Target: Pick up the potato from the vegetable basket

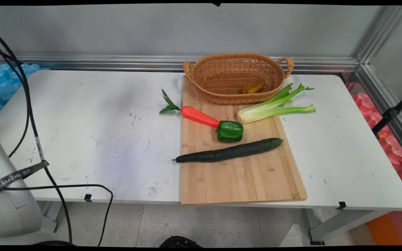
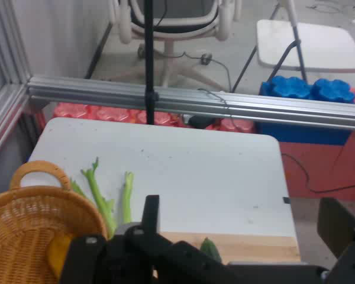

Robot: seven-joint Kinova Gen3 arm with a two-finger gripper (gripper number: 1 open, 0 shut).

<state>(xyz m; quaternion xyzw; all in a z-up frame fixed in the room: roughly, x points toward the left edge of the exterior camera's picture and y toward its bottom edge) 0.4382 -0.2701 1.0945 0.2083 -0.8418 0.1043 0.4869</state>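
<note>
Gripper: you see the gripper (image 2: 239, 234) only in the hand view. It is high up over the far side of the table. One finger (image 2: 151, 214) stands on the left and the other sits far off at the right edge, so it is wide open. It holds nothing.

Nearest things: right below it you see the basket (image 1: 237, 77), the celery (image 1: 274, 106) and the tip of the cucumber (image 1: 229, 152).

Board: a wooden board (image 1: 237, 174) lies on the white table (image 1: 92, 129). Its near edge hangs a little over the table's front.

Basket: it sits at the far end of the board. It has two handles. A small yellow-brown thing (image 1: 252, 87) lies inside; you cannot tell what it is.

Carrot: the orange carrot (image 1: 199, 116) lies slanted. Its green leaves reach off the board onto the table.

Pepper: the green pepper (image 1: 229, 131) touches the carrot's thin end.

Cucumber: it lies across the board, just in front of the pepper.

Celery: it lies beside the basket, white end on the board and leafy ends out over the table.

Writing: you can read no words on these things.
</note>
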